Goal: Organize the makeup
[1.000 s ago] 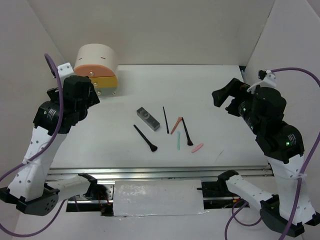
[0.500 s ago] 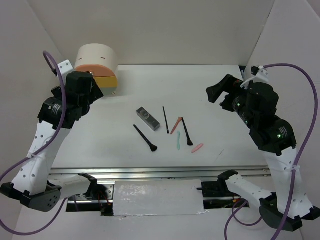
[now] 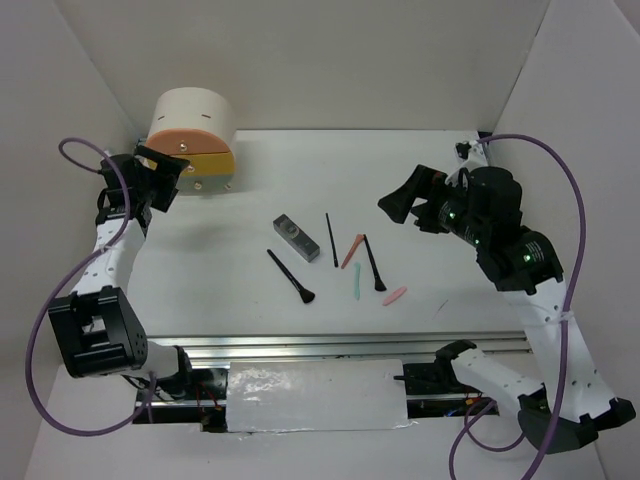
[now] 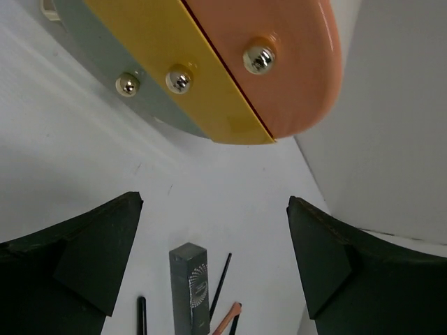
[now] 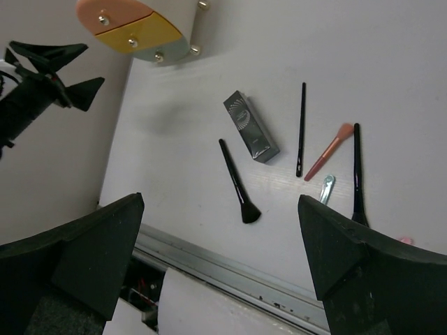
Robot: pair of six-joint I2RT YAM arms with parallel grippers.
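The makeup lies loose mid-table: a grey rectangular case [image 3: 297,238], a black brush [image 3: 291,276], a thin black stick [image 3: 331,239], a coral stick [image 3: 352,250], a second black brush [image 3: 373,263], a mint stick [image 3: 356,284] and a pink stick [image 3: 395,295]. My left gripper [image 3: 163,168] is open at the far left, right in front of the drawer box, away from the makeup. My right gripper [image 3: 398,206] hangs open above the table, right of the sticks. The right wrist view shows the case [image 5: 251,127] and brush [image 5: 237,183] well beyond its open gripper [image 5: 220,202].
A round cream-and-orange drawer box [image 3: 193,140] stands at the back left; its coral and yellow drawer fronts with metal knobs [image 4: 230,70] fill the left wrist view above the open gripper [image 4: 213,202]. White walls close in the table. A metal rail [image 3: 320,345] runs along the near edge.
My left arm has stretched out and swung its gripper close to the drawer box. My right gripper has moved left toward the middle of the table. The makeup has not moved.
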